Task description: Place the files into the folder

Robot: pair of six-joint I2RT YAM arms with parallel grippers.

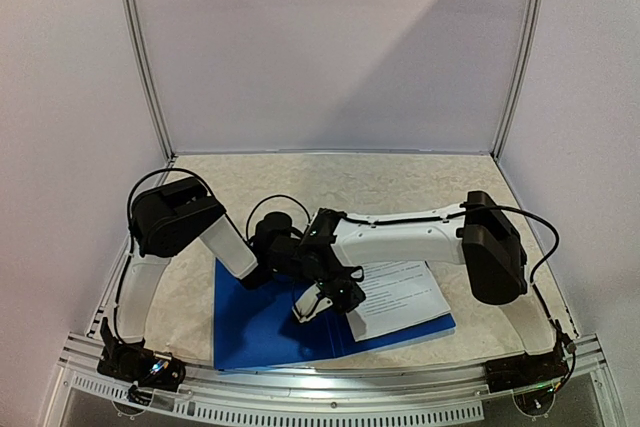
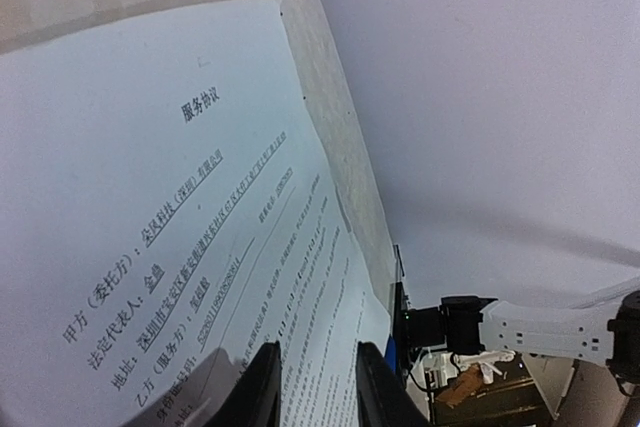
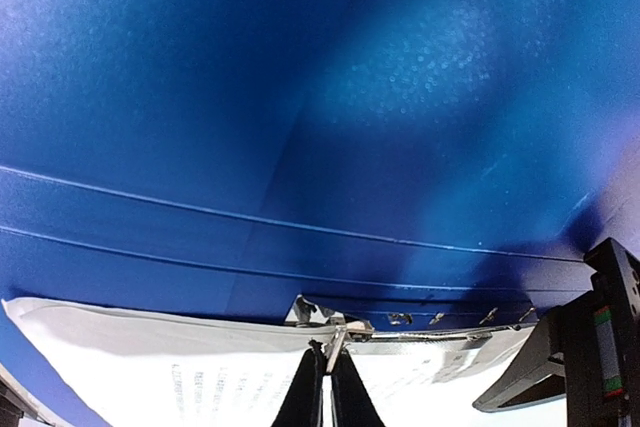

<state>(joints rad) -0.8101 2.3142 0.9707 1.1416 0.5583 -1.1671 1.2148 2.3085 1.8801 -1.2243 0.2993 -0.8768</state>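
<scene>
The blue folder (image 1: 265, 332) lies open on the table, and its inside fills the right wrist view (image 3: 300, 97). The files (image 1: 400, 297), white printed sheets, lie on its right half, their edge at the metal spine clip (image 3: 400, 319). My right gripper (image 1: 322, 302) reaches down at the spine; in its wrist view it (image 3: 331, 365) is shut on the clip's small metal lever (image 3: 335, 339). My left gripper (image 2: 318, 392) is open, fingers (image 2: 262, 387) apart just over the top sheet (image 2: 170, 197). In the top view it is mostly hidden behind the right wrist.
The two arms cross closely over the folder's middle (image 1: 300, 247). The table (image 1: 380, 182) has a speckled beige top, with white walls behind and at both sides. The right arm's base (image 2: 450, 332) shows past the paper's far edge.
</scene>
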